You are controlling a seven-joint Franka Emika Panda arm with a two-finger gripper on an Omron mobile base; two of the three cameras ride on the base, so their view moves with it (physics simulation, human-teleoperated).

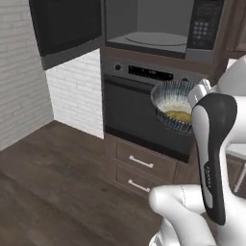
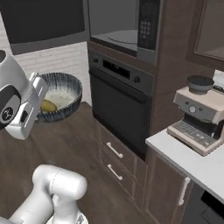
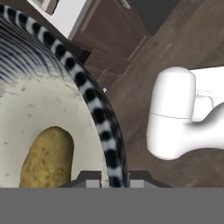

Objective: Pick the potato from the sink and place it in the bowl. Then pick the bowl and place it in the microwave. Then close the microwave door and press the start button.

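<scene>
The hand [image 3: 112, 183] grips the bowl [image 1: 174, 103] by its rim: in the hand view the two dark fingertips [image 3: 92, 180] stand either side of the speckled rim at the bottom of the picture, one inside the bowl and one outside, closed onto the wall. The bowl hangs in the air in front of the oven [image 1: 144, 113], held up off the wooden floor [image 1: 53, 178], with its opening tipped toward the cameras in both base views. The potato [image 1: 178, 116] lies inside it on the pale whitish bottom, low in the bowl and close to the side where the hand holds the rim; in the hand view it sits just beside the inner fingertip.

The microwave [image 1: 158, 26] is above the oven, higher than the bowl, and its cavity stands open with the round glass turntable [image 1: 154, 38] visible on the grey floor inside. The keypad strip [image 1: 204, 24] runs down its right side. The microwave door [image 1: 67, 26] is swung out to the left, a flat black panel in front of the white brick wall [image 1: 26, 91]. Below the oven are two drawers [image 1: 141, 168] with pale bar handles. In the right base view a coffee machine [image 2: 199, 116] stands on the pale worktop [image 2: 192, 162] to the right of the oven column, well apart from the bowl
</scene>
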